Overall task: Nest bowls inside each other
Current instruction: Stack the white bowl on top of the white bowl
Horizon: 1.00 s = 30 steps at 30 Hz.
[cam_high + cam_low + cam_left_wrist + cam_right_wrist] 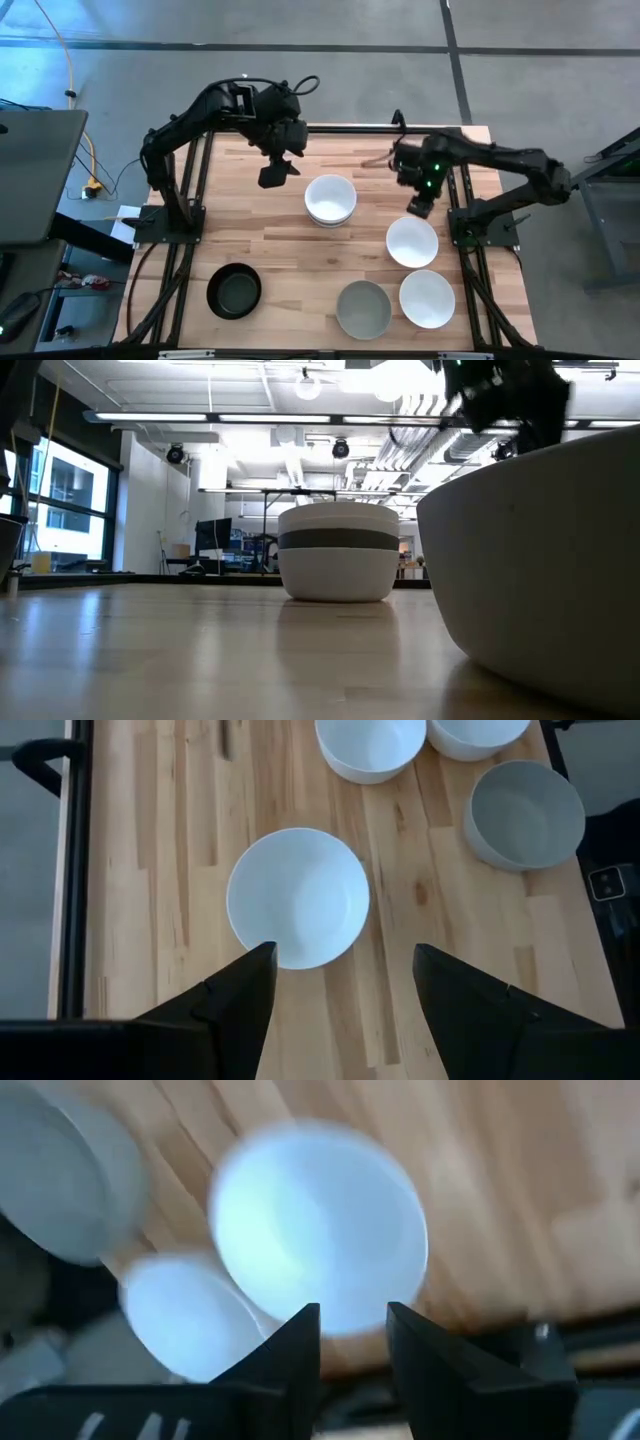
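Note:
A stack of nested bowls (330, 198) stands mid-table; in the low view the stack (337, 552) shows white, a grey band, then white. Two single white bowls (412, 240) (427, 297), a grey bowl (363, 308) and a black bowl (234, 291) sit on the table on their bases. My left gripper (278, 175) (345, 952) hangs open above the table, left of the stack (298, 898). My right gripper (418, 207) (353, 1312) is open with a narrow gap, over the far rim of the nearer-centre white bowl (320, 1240).
The bowls crowd the table's right and near part. Bare wood (250, 235) lies left of the stack. Dark frame rails (190, 215) (465, 230) run along both sides. In the low view a large bowl (540, 560) fills the near right.

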### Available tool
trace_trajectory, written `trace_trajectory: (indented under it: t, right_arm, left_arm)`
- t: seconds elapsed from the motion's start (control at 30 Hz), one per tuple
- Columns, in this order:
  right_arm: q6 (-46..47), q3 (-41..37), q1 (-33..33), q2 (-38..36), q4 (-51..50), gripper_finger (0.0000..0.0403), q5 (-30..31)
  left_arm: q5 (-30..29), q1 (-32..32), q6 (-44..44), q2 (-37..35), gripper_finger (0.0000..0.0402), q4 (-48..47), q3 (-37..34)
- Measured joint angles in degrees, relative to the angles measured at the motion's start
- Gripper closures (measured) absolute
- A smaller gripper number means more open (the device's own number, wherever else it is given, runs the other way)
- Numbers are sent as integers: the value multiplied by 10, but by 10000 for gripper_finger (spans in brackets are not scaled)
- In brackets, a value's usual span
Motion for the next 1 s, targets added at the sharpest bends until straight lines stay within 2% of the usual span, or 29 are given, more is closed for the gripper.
trace_trajectory:
  t: [0.17,0.27,0.37,0.53,0.8,1.0]
  right_arm:
    - [-18,-102,0,-6,-7,293,26]
    - [-15,-144,0,-12,17,293,66]
    - [-15,-168,0,-24,61,293,79]
    - [-17,-177,0,-51,137,293,101]
    - [29,-177,5,-72,165,293,164]
    - [60,-177,33,-71,182,293,162]
  left_arm:
    - [-1,0,10,0,177,0,0]
    - [-1,0,17,0,177,0,0]
    - [-1,2,23,0,177,0,0]
    - [-1,11,23,0,177,0,0]
    - [0,18,19,0,177,0,0]
    - [0,18,16,0,177,0,0]
